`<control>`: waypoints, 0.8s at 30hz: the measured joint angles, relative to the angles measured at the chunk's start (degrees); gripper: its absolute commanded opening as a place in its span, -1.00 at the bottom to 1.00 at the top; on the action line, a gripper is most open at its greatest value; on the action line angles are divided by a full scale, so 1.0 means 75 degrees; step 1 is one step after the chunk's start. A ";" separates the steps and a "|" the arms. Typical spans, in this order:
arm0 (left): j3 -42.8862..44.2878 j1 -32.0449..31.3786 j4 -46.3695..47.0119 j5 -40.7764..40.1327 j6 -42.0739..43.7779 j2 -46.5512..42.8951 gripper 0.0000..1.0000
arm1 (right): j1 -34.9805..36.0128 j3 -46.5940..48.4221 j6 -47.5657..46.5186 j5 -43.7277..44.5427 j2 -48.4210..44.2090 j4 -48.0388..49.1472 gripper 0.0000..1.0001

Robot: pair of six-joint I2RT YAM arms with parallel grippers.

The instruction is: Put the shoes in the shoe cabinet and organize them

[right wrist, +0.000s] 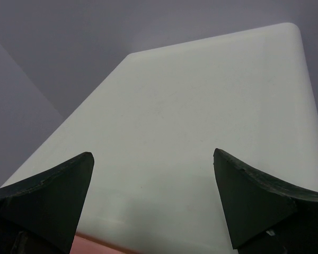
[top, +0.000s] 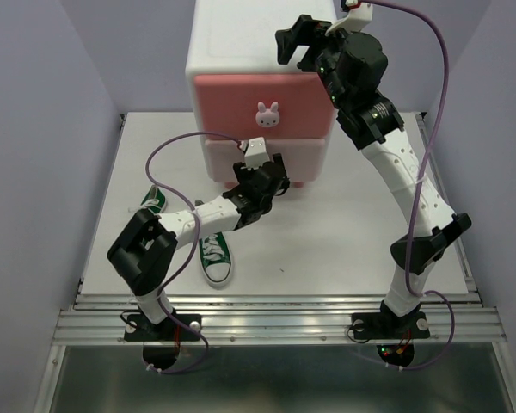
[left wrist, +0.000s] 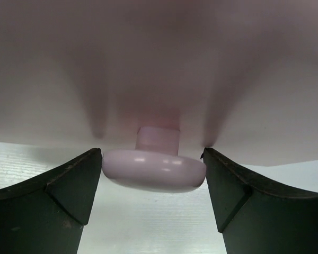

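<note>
Left gripper (left wrist: 151, 153) is on the lower drawer (top: 303, 160) of the cabinet (top: 241, 43). Jaws bracket the knob (left wrist: 153, 170), fingertips (left wrist: 87, 169) close to its rim on both sides and closing, so that's not a grip yet. My guess is it's set up to pull that drawer open so the shoes have somewhere to go.

Right gripper (right wrist: 152, 154) is over the cabinet top at the far right, jaws wide and holding nothing. It's probably there to brace the box against the pull. Can't tell if it actually touches the top.

Shoes: two green ones are on the table (top: 344, 249), near left. One (top: 215, 251) lies just under the left forearm. The other (top: 153, 201) is further left, partly hidden by the arm. No red ones in view. Both drawers look shut, so nothing is stowed as far as I can see.

Pose:
- **Left arm:** folded low, elbow at near left. The forearm runs far and right to the drawer front, and the wrist is level with the knob.
- **Right arm:** rises from the near-right base, elbow out to the right. The upper link leans far and left, and the wrist is tipped over the cabinet top.
</note>
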 measured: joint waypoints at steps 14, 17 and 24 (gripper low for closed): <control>0.0291 0.0140 0.0020 0.0070 0.0309 0.0026 -0.57 | -0.0026 -0.0035 0.0067 -0.0058 -0.0026 -0.0006 1.00; 0.0254 0.0137 -0.0041 0.0166 0.0262 -0.0032 -0.59 | -0.0026 -0.0038 0.0064 -0.0058 -0.0026 -0.0009 1.00; -0.0466 -0.0420 -0.0831 0.0309 -0.0236 -0.1037 -0.67 | -0.0026 -0.0146 0.0061 -0.0076 -0.0076 0.0061 1.00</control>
